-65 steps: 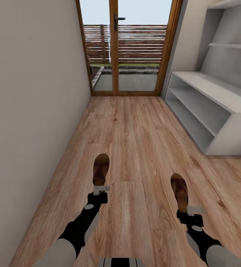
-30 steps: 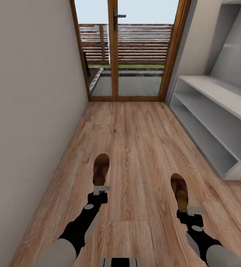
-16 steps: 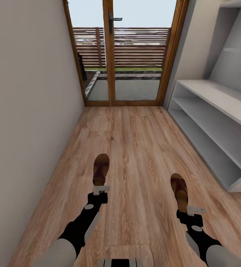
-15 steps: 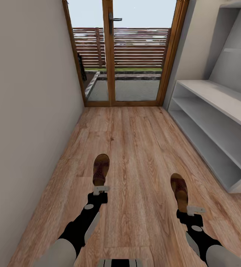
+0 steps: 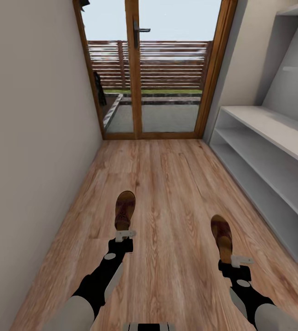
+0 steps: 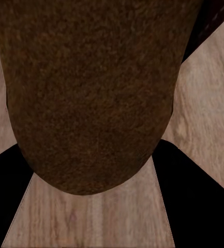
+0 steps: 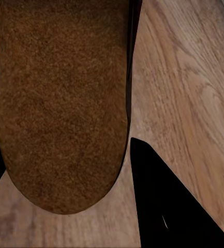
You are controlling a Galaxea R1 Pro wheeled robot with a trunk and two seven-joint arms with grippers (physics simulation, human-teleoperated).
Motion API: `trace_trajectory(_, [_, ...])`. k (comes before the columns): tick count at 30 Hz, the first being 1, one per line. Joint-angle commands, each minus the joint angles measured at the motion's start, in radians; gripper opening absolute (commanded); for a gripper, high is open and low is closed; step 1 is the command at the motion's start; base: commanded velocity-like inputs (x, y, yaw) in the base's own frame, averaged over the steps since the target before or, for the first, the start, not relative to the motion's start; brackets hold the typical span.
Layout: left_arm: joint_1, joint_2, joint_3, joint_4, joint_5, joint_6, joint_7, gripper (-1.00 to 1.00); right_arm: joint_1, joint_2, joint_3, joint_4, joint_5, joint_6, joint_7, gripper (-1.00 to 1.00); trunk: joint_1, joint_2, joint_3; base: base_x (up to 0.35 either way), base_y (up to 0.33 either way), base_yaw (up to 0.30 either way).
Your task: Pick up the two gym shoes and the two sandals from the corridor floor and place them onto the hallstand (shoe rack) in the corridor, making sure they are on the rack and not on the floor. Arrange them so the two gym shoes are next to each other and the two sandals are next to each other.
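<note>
Wood-framed glass door (image 5: 155, 73) with dark handle (image 5: 139, 31), slatted fence (image 5: 167, 64) outside, plain wall (image 5: 34, 138)

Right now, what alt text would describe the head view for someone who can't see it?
Each claw holds a brown sandal, left and right, above a wood-plank corridor floor. A white shoe rack stands along the right wall; a glazed wooden door closes the far end.

Two brown sandals (image 5: 125, 210) are showing tan footbeds; the floor (image 5: 176, 184) is showing light-brown grain; the rack (image 5: 268, 151) is looking pale grey.
</note>
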Motion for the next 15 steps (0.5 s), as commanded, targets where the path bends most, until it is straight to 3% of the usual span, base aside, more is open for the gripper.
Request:
trace_trajectory(1, [0.000, 0.000, 0.000, 0.000, -0.001, 0.000, 0.000, -1.00, 0.000, 0.000, 0.000, 0.000, -0.003, -0.001, -0.001, -1.00, 0.000, 0.000, 0.002, 0.350, 0.000, 0.000])
trace_trajectory(15, [0.000, 0.000, 0.000, 0.000, 0.000, 0.000, 0.000, -1.00, 0.000, 0.000, 0.001, 0.000, -0.003, -0.001, -0.001, -1.00, 0.000, 0.000, 0.021, 0.350, 0.000, 0.000])
